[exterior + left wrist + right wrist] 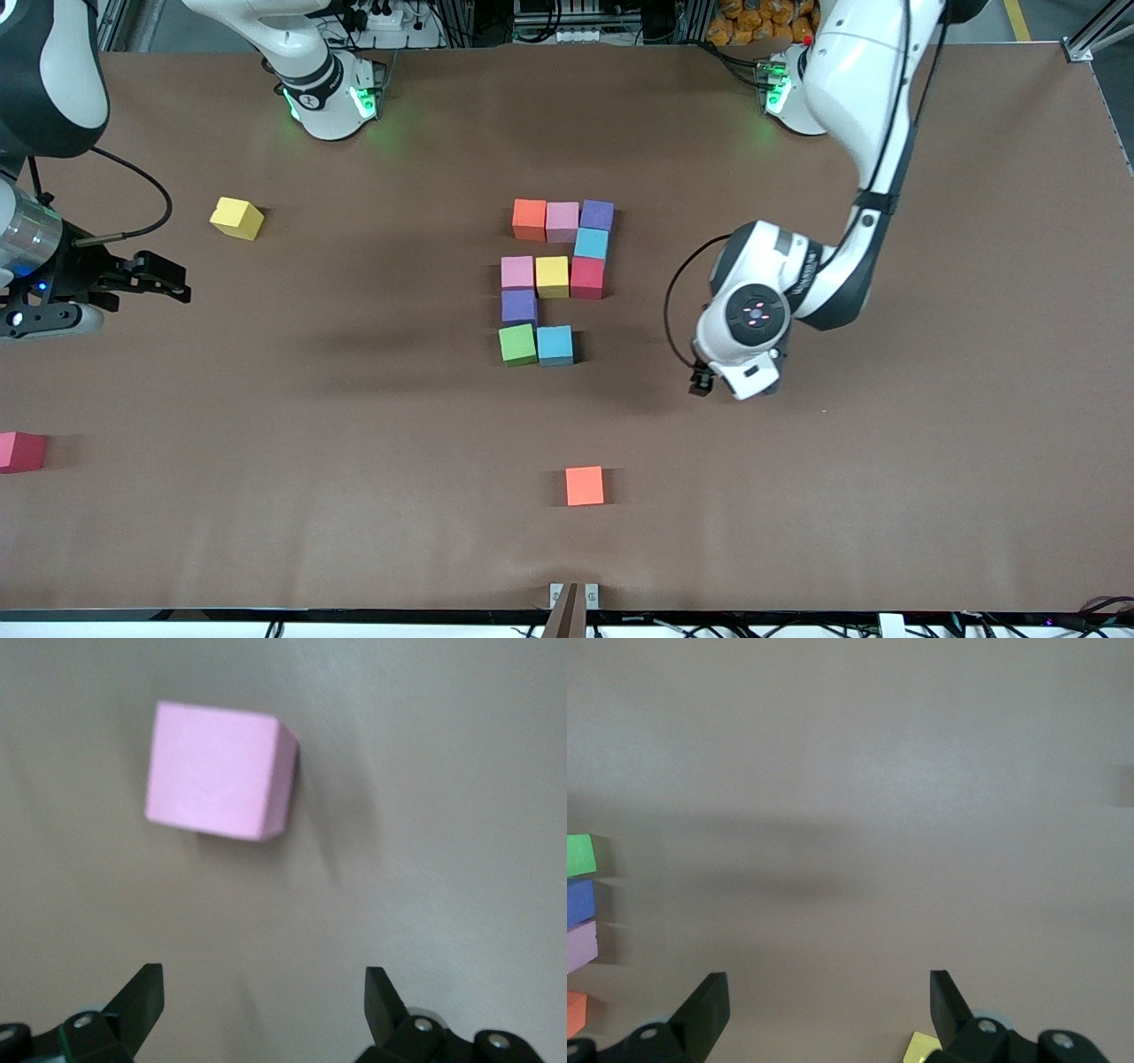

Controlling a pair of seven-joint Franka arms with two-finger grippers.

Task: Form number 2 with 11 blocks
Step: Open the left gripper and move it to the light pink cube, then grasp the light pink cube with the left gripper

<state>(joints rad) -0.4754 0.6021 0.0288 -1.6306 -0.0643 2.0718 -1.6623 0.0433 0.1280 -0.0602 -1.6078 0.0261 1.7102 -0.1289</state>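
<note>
On the brown surface (354, 496) the partly built number 2 (555, 282) lay mid-table, while the left claw (264, 997) hung spread over a pink block (217, 771) and the right claw (828, 1005) waited spread, empty.

blocks (553, 276) clustered mid-table (354, 532) — strays nearer camera

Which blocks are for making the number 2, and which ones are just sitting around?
For the job:
- number 2, ten touching blocks, one still missing
- pink block under the open left pincer

Just lying about, it seems:
- loose yellow block
- loose orange block
- red block at the right arm's end
- right pincer, open, waiting
</note>
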